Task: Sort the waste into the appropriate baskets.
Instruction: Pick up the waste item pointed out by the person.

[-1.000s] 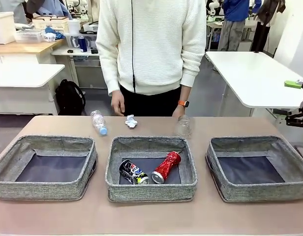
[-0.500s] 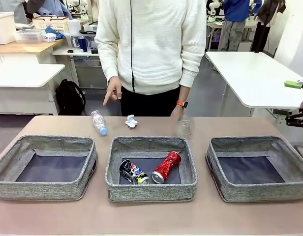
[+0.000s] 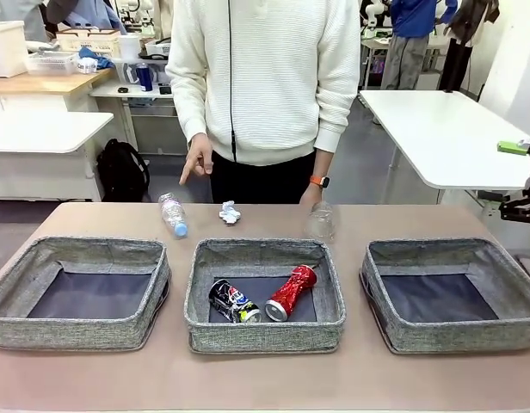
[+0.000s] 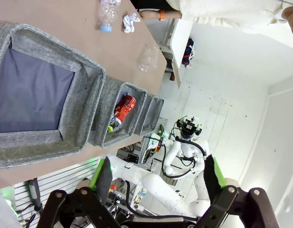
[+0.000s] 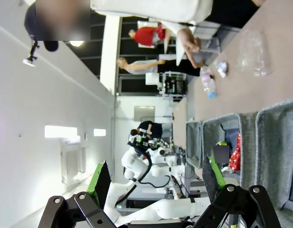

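Looking across the brown worktop [image 3: 265, 383], front view: it spans the lower half of the frame. A person in a white sweater [image 3: 265, 77] stands at its far edge, upper centre. Pointing hand [image 3: 197, 161] hangs above the worktop, left of centre, index finger aimed down. Other hand [image 3: 312, 196], orange band at the wrist, sits low at the far edge just behind the cup.

Three grey woven baskets stand in a row across the lower frame, apart from one another. Lower-left basket [image 3: 76, 331]: dark floor showing whole. Centre basket [image 3: 263, 337]: holds both cans. Lower-right basket [image 3: 454, 337]: dark floor showing whole.

Left end effector [image 4: 157, 175], bottom of the left wrist view: fingers spread wide, green pads facing, holding nothing, well away from the waste. Right end effector [image 5: 156, 178], bottom of the right wrist view: likewise wide, holding nothing.

Clear plastic bottle with blue cap [image 3: 172, 213]: lying on the worktop beyond the gap between lower-left and centre baskets, cap toward the camera.

Clear plastic cup [image 3: 321, 222]: on the worktop just beyond the centre basket's far right corner; upright or inverted, cannot tell.

Crushed red can [image 3: 291, 292]: lying aslant on the centre basket's floor, right of middle.

Crushed dark can [image 3: 233, 302]: just left of the red one; touching or not, cannot tell.

Crumpled white paper wad [image 3: 230, 212]: on the worktop between bottle and cup, beyond the centre basket's far wall.
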Controlling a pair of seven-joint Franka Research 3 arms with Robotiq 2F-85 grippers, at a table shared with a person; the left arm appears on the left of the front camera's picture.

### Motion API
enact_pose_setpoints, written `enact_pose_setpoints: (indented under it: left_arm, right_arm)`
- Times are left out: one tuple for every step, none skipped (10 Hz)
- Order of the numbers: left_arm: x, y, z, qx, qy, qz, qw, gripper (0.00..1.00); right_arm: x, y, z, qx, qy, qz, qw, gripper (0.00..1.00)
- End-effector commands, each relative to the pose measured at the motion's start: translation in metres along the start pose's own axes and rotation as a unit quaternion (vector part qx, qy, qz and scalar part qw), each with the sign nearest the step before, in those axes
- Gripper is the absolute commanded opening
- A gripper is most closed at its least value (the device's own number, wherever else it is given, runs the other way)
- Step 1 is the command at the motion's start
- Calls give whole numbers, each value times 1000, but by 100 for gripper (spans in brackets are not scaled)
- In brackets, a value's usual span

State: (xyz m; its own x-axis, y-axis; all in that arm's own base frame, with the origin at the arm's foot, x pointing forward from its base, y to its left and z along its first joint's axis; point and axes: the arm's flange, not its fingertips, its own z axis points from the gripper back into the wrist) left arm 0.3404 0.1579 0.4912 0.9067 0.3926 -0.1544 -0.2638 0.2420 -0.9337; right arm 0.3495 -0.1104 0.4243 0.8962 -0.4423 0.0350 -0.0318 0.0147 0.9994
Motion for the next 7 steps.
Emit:
enact_pose_setpoints:
  left_arm:
    - [0,-30,-12,54,39,-27,997,100]
    - [8,-59,-34,148,43,-25,988,100]
    - [17,-88,-69,248,69,-31,966,100]
    - [26,-109,-108,339,73,-34,937,100]
    - [35,-122,-153,406,69,-39,910,100]
    - [41,-123,-191,444,56,-46,893,100]
    - [42,-120,-229,480,33,-51,875,100]
  right_arm:
    - [1,2,-1,13,-1,11,1000,100]
    - [1,2,-1,13,-1,11,1000,100]
    - [1,2,-1,13,-1,11,1000,100]
    - [1,2,-1,13,-1,11,1000,100]
    - [1,2,-1,13,-1,11,1000,100]
    - [1,2,-1,13,-1,11,1000,100]
    - [1,2,-1,13,-1,11,1000,100]
